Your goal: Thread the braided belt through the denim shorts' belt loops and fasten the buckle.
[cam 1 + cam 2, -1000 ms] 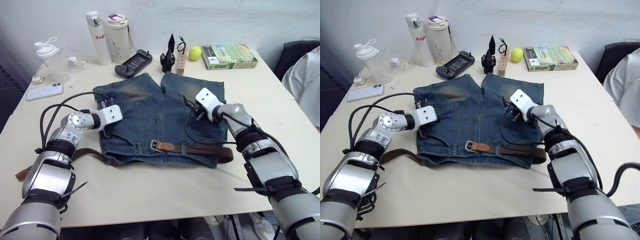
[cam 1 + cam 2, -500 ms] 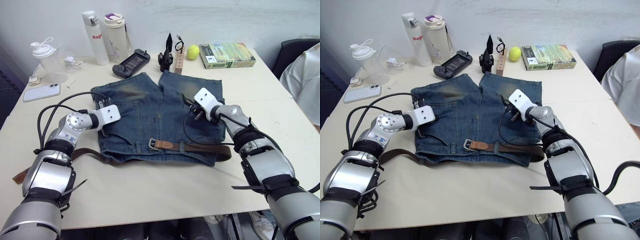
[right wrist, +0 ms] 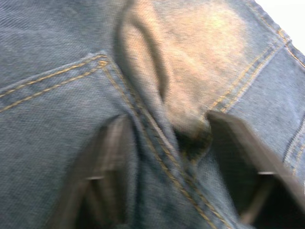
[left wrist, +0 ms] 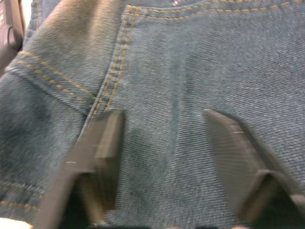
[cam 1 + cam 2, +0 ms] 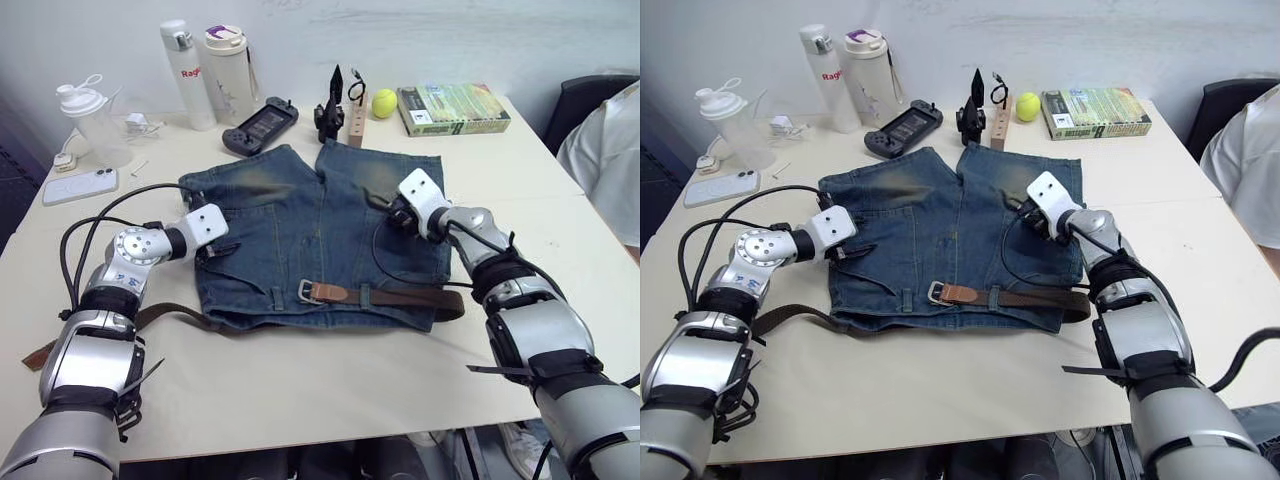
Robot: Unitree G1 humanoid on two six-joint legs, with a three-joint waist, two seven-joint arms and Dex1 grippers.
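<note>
Blue denim shorts point(image 5: 320, 235) under both spread-open claws, left gripper point(image 4: 162, 138) and right gripper point(image 3: 169, 143); brown braided belt point(image 5: 385, 296) nearer.

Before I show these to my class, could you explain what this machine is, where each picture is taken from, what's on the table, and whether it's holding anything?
This is a humanoid robot with two arms, each ending in a two-fingered gripper. The two wide pictures come from cameras in its head, looking down over its arms. The two close-ups come from cameras on its wrists, looking along the fingers.

On the table lie denim shorts with a braided belt along the waistband, its silver buckle near the middle and one end trailing off past the shorts on the robot's left.

The left gripper and right gripper are both open over the denim, holding nothing.

At the back stand bottles, a game controller, a tennis ball, a book and a phone.
</note>
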